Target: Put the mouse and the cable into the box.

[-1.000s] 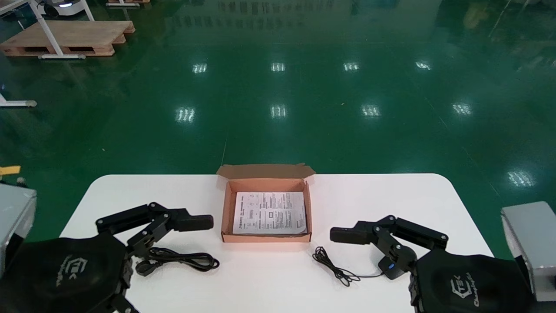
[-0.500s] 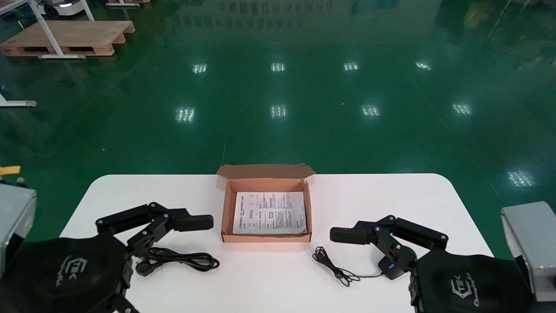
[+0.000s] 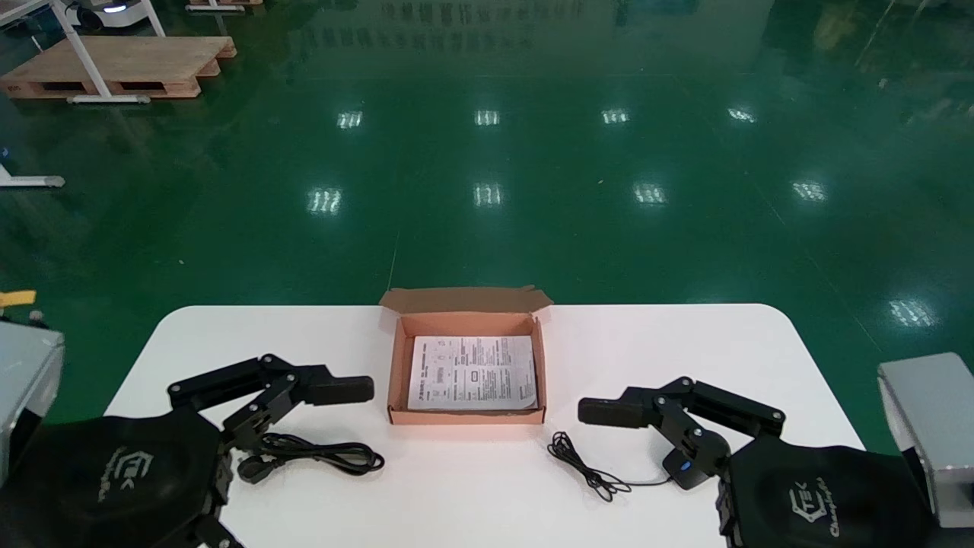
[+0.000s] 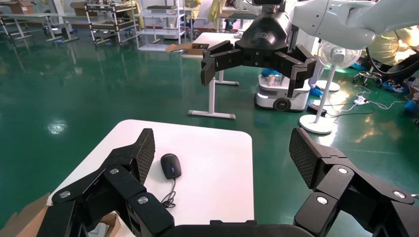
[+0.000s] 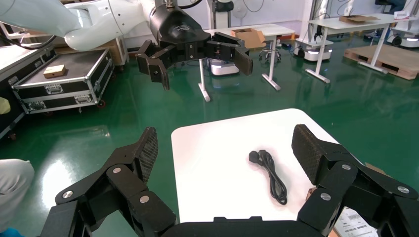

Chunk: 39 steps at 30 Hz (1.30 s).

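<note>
Looking down from the head, we see the open box [image 3: 466, 415] toward 12 o'clock on the table [image 3: 761, 358], with the coiled black cable [image 3: 327, 455] at its 8 o'clock and the mouse [image 3: 687, 472], cord [image 3: 590, 466] trailing, at its 4 o'clock, both outside it. In the left wrist view the left gripper [image 4: 223, 150] hangs spread wide and empty; we judge the cable soft and floppy, best pinched across its bundled middle. In the right wrist view the right gripper [image 5: 226, 145] is likewise splayed, holding nothing; the mouse looks light, hard and slick, so we'd grip its flanks.
</note>
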Tool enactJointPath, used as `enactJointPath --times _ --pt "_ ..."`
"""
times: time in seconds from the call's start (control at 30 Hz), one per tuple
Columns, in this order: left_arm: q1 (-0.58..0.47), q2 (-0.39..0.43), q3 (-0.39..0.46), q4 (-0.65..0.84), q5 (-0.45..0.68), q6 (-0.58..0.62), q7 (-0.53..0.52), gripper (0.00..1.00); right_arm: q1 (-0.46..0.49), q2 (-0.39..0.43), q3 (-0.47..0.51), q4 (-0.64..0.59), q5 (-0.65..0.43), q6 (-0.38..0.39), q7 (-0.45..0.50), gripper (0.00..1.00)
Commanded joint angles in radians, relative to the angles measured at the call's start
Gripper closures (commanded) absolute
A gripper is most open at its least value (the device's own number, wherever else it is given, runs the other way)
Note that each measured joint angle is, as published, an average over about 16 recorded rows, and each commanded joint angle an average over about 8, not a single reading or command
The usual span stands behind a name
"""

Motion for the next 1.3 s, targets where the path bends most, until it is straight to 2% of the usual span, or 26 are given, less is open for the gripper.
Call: enactJointPath --times 0.03,0.17,0.27,0.37,0.47,0.57,0.73,0.9,1.13,1.3 --pt "0.0 0.0 0.0 0.0 0.0 0.0 0.0 0.0 0.0 0.0 0.0 0.0 0.0 0.0 0.0 0.0" --pt "0.002 -0.004 0.003 0.0 0.008 0.002 -0.001 0.0 -0.001 -0.001 -0.002 -0.001 -0.003 0.0 0.0 0.0" --pt "-0.005 -0.033 0.031 -0.007 0.082 0.013 -0.013 0.0 0.001 -0.011 -0.015 -0.002 -0.036 0.01 -0.01 0.0" --pt "-0.056 -0.066 0.096 -0.024 0.252 0.041 -0.035 0.0 0.022 -0.037 -0.047 -0.006 -0.125 0.036 -0.035 0.0" --pt "-0.155 -0.078 0.187 -0.032 0.486 0.068 -0.052 0.0 0.07 -0.084 -0.101 -0.013 -0.276 0.083 -0.067 0.0" --pt "-0.272 -0.048 0.284 0.008 0.708 0.084 -0.05 0.0 0.13 -0.148 -0.164 -0.035 -0.451 0.147 -0.089 0.0" --pt "-0.392 0.01 0.389 0.104 0.917 0.086 -0.027 0.0 0.202 -0.236 -0.239 -0.074 -0.656 0.232 -0.108 0.0" --pt "-0.432 0.035 0.424 0.149 0.975 0.087 -0.017 0.0 0.23 -0.269 -0.267 -0.09 -0.734 0.263 -0.116 0.0" --pt "-0.413 0.029 0.412 0.13 0.958 0.077 -0.015 0.0 0.215 -0.25 -0.253 -0.085 -0.693 0.245 -0.106 0.0" --pt "-0.393 0.054 0.436 0.087 1.013 0.016 0.0 0.0 0.208 -0.235 -0.253 -0.078 -0.692 0.241 -0.075 0.0"
